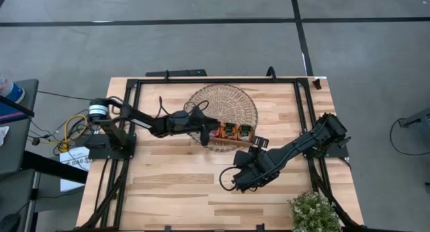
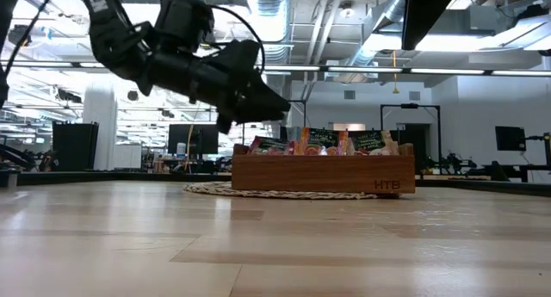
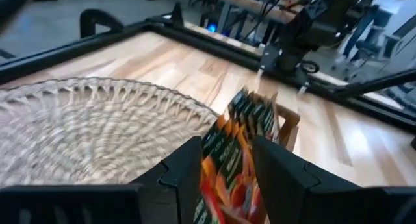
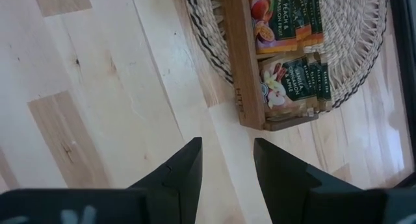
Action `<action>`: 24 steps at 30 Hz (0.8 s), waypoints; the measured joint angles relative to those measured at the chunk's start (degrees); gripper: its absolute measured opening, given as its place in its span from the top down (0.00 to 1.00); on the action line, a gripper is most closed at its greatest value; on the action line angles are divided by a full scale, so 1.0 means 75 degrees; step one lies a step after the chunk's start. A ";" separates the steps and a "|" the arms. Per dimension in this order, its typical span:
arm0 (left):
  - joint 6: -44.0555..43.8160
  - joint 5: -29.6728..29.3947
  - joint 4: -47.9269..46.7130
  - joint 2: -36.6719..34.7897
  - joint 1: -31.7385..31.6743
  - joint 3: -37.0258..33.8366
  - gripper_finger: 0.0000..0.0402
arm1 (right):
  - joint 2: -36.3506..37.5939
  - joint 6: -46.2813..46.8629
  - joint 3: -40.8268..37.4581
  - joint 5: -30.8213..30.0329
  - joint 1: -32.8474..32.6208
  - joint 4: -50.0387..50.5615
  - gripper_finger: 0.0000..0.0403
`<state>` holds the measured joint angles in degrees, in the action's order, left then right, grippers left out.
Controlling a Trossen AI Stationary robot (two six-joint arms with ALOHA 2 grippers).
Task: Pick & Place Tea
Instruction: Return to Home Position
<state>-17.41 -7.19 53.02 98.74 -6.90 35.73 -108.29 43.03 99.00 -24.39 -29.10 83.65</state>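
A pale wooden plank table (image 1: 168,185) carries a round woven wicker mat (image 3: 97,126), lying a little toward 12 o'clock from the table's centre. A brown wooden divided tray (image 2: 323,175) rests on the mat's 6 o'clock edge, its long side running from 9 to 3 o'clock.

The tea, small flat square sachets (image 1: 232,131), stands upright in the tray, with the green top bands showing above the wooden wall in the low view. The right wrist view shows red-orange sachets (image 4: 286,19) packed in one compartment. Whitish-beige sachets (image 4: 296,81) fill the next compartment, at the tray's 3 o'clock end, with a wooden divider between the two.

The left gripper (image 3: 225,143) hangs at the tray's 9 o'clock end. In the low view it is above the level of the tray's rim. Its jaws stand apart. The red-orange sachets appear in the gap beyond them, blurred, and the gripper holds nothing.

The right gripper (image 4: 227,143) is over bare table at about 6 o'clock from the tray, near it but not touching. Its jaws are apart with nothing between them, only the plank surface showing through the gap.

A small green leafy plant (image 1: 312,210) sits at the table's 5 o'clock corner, well apart from the tray.
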 joint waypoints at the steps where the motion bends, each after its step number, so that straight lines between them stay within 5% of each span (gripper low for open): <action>1: 0.0000 -0.0036 -0.0220 -0.0131 0.0000 0.0000 0.68 | 0.0000 -0.0003 0.0001 -0.0015 0.0001 0.0010 0.67; 11: 0.0016 -0.0074 -0.1176 -0.0277 0.0000 0.0015 0.68 | 0.0000 -0.0202 0.0001 -0.0151 0.0176 0.0004 0.67; 24: 0.0874 -0.0617 -0.5116 -0.0372 0.0023 0.1611 0.68 | 0.0000 -0.0201 0.0001 -0.0143 0.0172 0.0002 0.67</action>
<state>-10.85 -11.81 14.65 95.95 -6.72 47.81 -108.29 41.52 99.00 -25.47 -27.81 83.66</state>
